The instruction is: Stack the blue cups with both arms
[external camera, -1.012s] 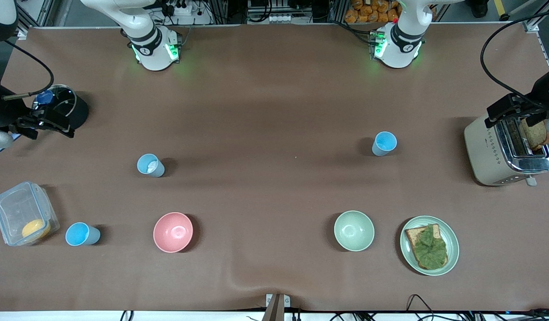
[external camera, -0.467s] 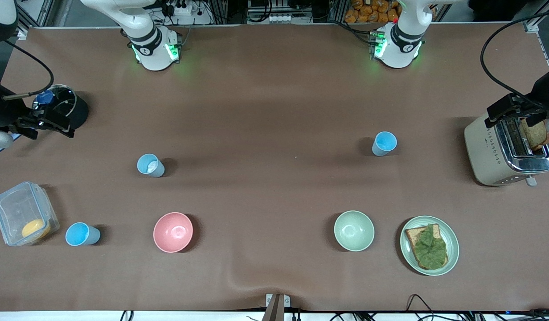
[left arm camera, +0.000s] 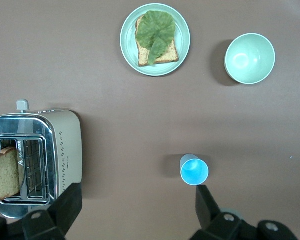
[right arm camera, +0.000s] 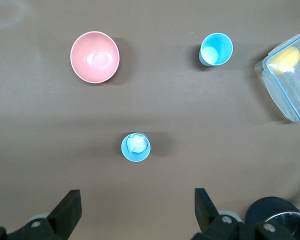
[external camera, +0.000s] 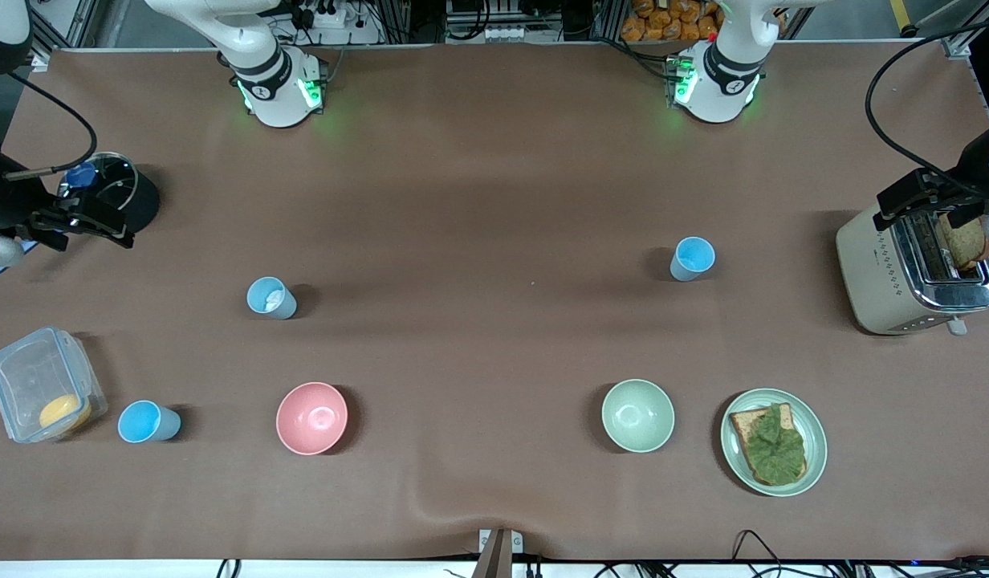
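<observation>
Both wrist views crop the left gripper (left arm camera: pixel 135 210) and right gripper (right arm camera: pixel 135 210), showing finger stubs only. The clear container (right arm camera: pixel 290 80) runs off frame. The white lump's nature inside one blue cup (right arm camera: pixel 136 147) is indeterminable.

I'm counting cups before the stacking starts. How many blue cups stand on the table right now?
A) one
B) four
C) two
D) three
D: three blue cups stand apart on the table, one with something white inside, one toward the left arm's end, and one beside the clear container.
</observation>
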